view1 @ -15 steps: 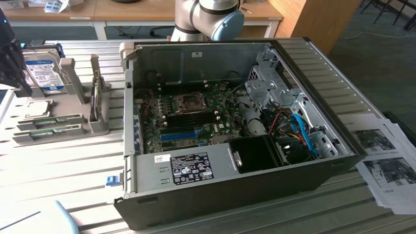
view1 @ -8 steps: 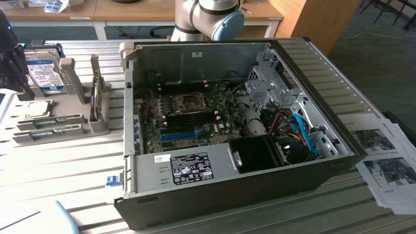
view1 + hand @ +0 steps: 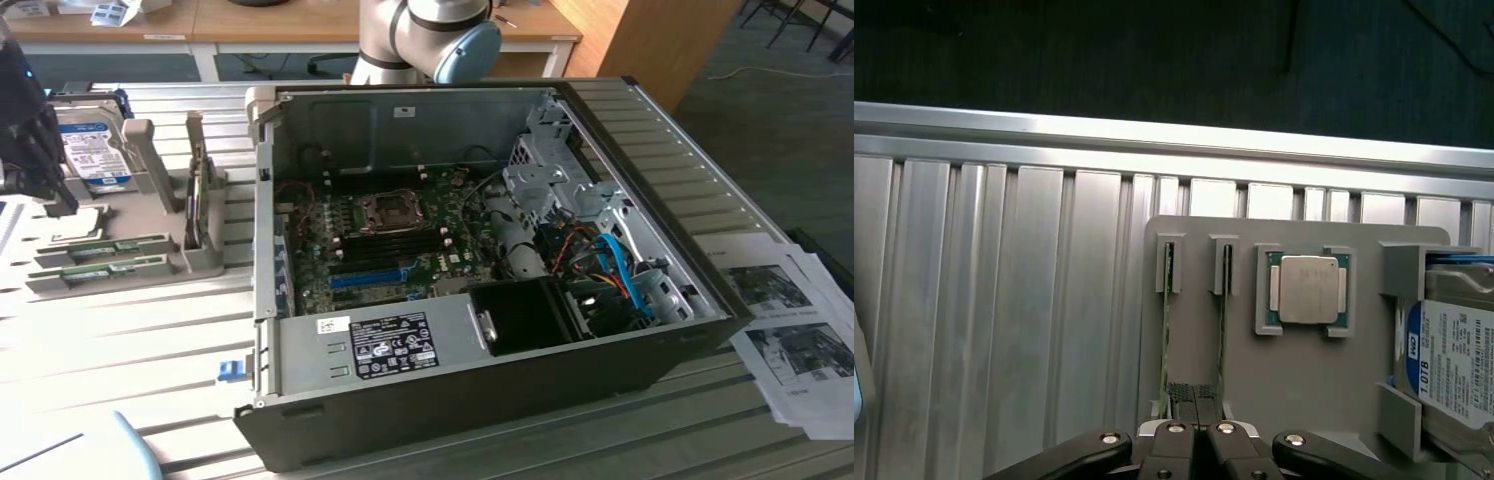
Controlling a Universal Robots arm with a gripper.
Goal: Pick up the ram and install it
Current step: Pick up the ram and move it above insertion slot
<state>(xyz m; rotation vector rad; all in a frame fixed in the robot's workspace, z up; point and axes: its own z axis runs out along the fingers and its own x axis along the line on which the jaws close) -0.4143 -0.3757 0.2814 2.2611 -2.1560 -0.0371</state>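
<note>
Two ram sticks stand on edge in a grey holder [image 3: 1294,380], one thin green stick [image 3: 1167,330] beside the other [image 3: 1223,330]. My gripper [image 3: 1194,405] hangs above the holder with its fingers shut together and nothing between them, its tips over the gap between the two sticks' near ends. In the exterior view the same sticks [image 3: 104,248] [image 3: 96,270] lie at the left, below the arm's dark wrist end [image 3: 27,130]. The open computer case [image 3: 694,300] shows its motherboard [image 3: 387,250] with black memory slots beside the processor socket.
The holder also carries a processor chip [image 3: 1309,290] and a hard drive [image 3: 1454,370] with a blue-white label. A long blue slot [image 3: 367,278] lies on the motherboard. Printed sheets [image 3: 794,330] lie at the exterior view's right. The table is ribbed aluminium [image 3: 1004,330].
</note>
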